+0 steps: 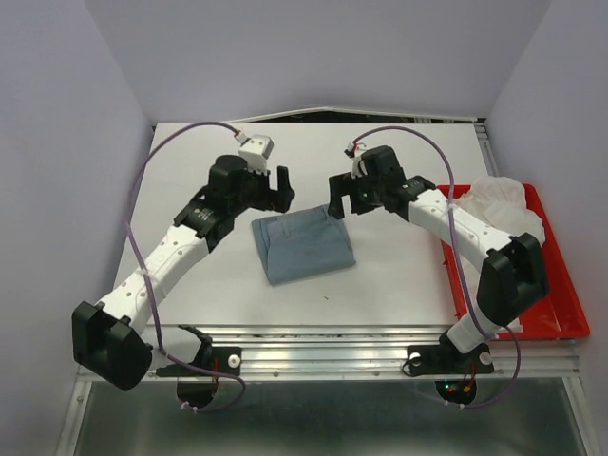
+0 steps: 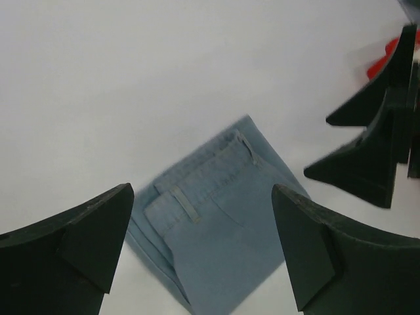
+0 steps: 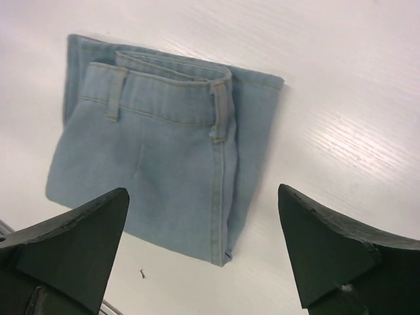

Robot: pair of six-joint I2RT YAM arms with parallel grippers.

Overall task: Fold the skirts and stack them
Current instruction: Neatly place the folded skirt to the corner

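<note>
A folded light-blue denim skirt (image 1: 302,247) lies flat in the middle of the white table, waistband toward the back. It also shows in the left wrist view (image 2: 220,223) and the right wrist view (image 3: 164,170). My left gripper (image 1: 282,190) is open and empty, hovering above the skirt's back left corner. My right gripper (image 1: 340,201) is open and empty, hovering above the skirt's back right corner. The right gripper's fingers (image 2: 367,164) show in the left wrist view. Neither gripper touches the cloth.
A red plastic tray (image 1: 560,313) stands at the right edge of the table with a pile of white cloth (image 1: 503,204) in its far end. Grey walls close in on both sides. A metal rail (image 1: 323,334) runs along the front edge.
</note>
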